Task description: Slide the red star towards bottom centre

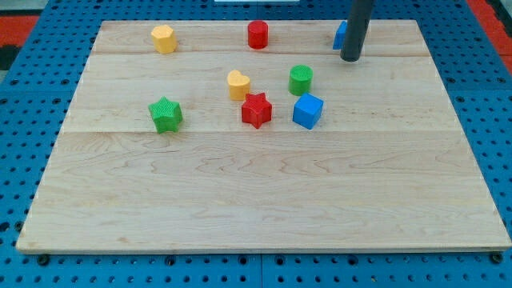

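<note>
Unmarked red star (257, 110), wooden board (264, 200)

A red star (257, 110), green star (166, 114), yellow heart (238, 84) and blue cube (307, 110) on pale wood-grain board (256, 192).

Around the blue cube (308, 110) — green cylinder (301, 79) just above, yellow heart (238, 84) up-left, green star (166, 114) far left, possibly another blue block (340, 35) beyond — half hidden.

Bright, even overhead illumination on the pale wooden tabletop (264, 200); focus is sharp throughout. Blocks such as the red star-shaped block (257, 110) cast only small, soft shadows on the tabletop beside them. No glare.
</note>
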`<state>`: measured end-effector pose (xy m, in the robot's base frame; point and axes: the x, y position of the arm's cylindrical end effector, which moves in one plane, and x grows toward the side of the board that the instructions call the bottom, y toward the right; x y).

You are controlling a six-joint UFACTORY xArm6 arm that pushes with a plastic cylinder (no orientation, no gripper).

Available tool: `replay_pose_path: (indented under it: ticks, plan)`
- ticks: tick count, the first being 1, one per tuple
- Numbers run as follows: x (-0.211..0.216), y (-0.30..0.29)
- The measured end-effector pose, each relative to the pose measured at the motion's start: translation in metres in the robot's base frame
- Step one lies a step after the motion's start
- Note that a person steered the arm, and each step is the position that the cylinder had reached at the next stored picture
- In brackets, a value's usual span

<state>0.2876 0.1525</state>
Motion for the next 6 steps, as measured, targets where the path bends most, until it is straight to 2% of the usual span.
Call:
replay_pose_path:
  ticks: [2,5,6]
  plan:
    - [0.019,-0.016]
    - [0.026,-0.125]
    - [0.059,-0.134]
